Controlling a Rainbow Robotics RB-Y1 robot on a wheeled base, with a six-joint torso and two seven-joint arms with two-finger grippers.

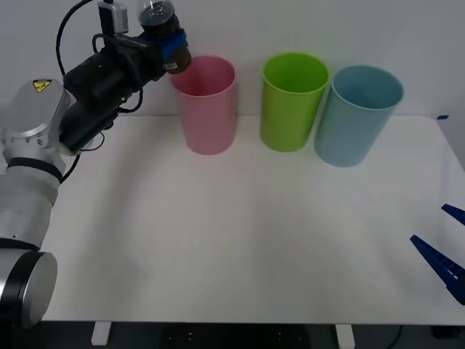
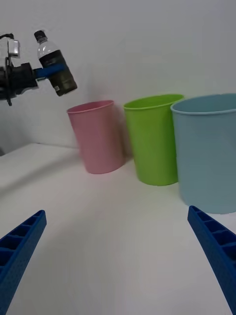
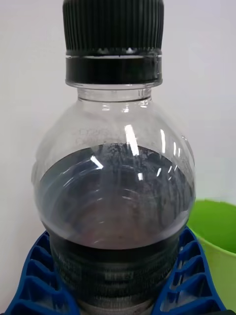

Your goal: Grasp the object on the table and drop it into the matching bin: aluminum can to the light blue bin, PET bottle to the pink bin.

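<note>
1. PET bottle (image 1: 166,36) is off the table (image 1: 240,240), pinched around its ribbed lower body by the left gripper (image 1: 173,49), whose blue fingers (image 3: 37,275) press against both of its sides.
2. It hangs in the air at the far left of the scene, tilted, cap uppermost and leaning away from the pink bin (image 1: 206,104), its dark base just above and beside that bin's left rim.
3. From the right wrist view the bottle (image 2: 55,64) appears a little to the left of the pink bin's (image 2: 97,136) mouth rather than squarely over it, so I judge the carry nearly finished but not quite.
4. Done so far: the grasp and the lift. Left to do: a short shift rightward over the opening, then the release.
5. Pink is the matching bin for a plastic bottle; the lime green bin (image 1: 292,102) and the light blue bin (image 1: 356,115) stand further right in the same far row and play no part here.
6. The right gripper (image 1: 443,258) waits raised at the near right edge of the table, its fingers (image 2: 22,246) spread wide and holding nothing.
</note>
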